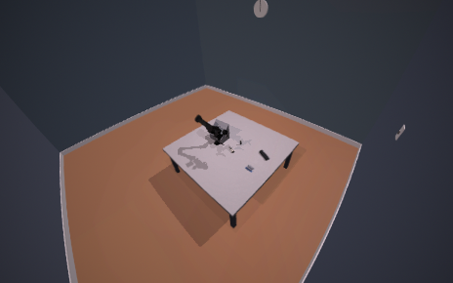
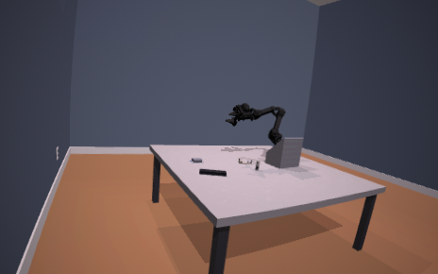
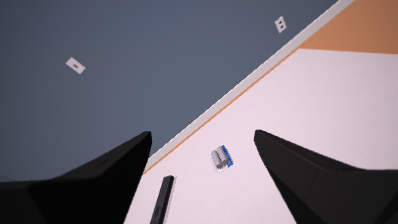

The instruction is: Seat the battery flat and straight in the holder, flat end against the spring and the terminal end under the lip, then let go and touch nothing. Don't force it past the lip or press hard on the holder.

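Battery (image 3: 218, 158), grey cylinder, being seen lying in blue holder (image 3: 226, 156) on table (image 3: 320, 110). Black bar (image 3: 162, 199) lying near. Claw (image 3: 202, 150) being held spread, empty, well above.

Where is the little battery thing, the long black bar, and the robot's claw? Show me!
battery holder (image 3: 222, 159): wrist view, on the grey cylinder lying in its blue frame.
black bar (image 2: 212, 172): exterior view, on the middle of its top.
gripper (image 2: 231, 119): exterior view, between the open fingertips, high above the table.
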`<state>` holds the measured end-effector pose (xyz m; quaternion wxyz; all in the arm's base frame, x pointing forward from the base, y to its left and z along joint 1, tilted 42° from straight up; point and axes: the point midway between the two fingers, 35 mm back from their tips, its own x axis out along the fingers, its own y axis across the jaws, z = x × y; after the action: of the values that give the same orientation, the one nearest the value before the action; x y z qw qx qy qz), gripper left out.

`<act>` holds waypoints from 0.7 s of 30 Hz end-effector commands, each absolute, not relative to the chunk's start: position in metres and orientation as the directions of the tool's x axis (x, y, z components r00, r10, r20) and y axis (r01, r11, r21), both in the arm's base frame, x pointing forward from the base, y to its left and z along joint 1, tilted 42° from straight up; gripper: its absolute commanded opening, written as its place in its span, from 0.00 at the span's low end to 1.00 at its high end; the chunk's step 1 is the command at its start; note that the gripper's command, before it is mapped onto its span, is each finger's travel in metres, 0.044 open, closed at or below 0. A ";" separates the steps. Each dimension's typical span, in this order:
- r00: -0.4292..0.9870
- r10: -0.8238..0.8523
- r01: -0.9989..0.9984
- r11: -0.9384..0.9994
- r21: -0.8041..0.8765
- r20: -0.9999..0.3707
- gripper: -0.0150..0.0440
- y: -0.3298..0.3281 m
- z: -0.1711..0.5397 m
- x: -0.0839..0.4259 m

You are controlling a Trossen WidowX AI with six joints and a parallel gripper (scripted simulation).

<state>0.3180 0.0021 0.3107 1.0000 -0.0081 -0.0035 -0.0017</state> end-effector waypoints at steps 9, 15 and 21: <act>0.890 0.022 0.066 0.982 0.176 -0.455 0.53 0.052 0.213 0.370; 0.672 -0.030 0.147 0.985 0.094 -0.740 0.26 0.102 0.124 0.371; 0.446 -0.177 0.255 0.965 -0.065 -0.877 0.25 0.135 0.053 0.354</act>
<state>0.3620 0.1201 0.0811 0.8759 0.0573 0.4709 -0.0881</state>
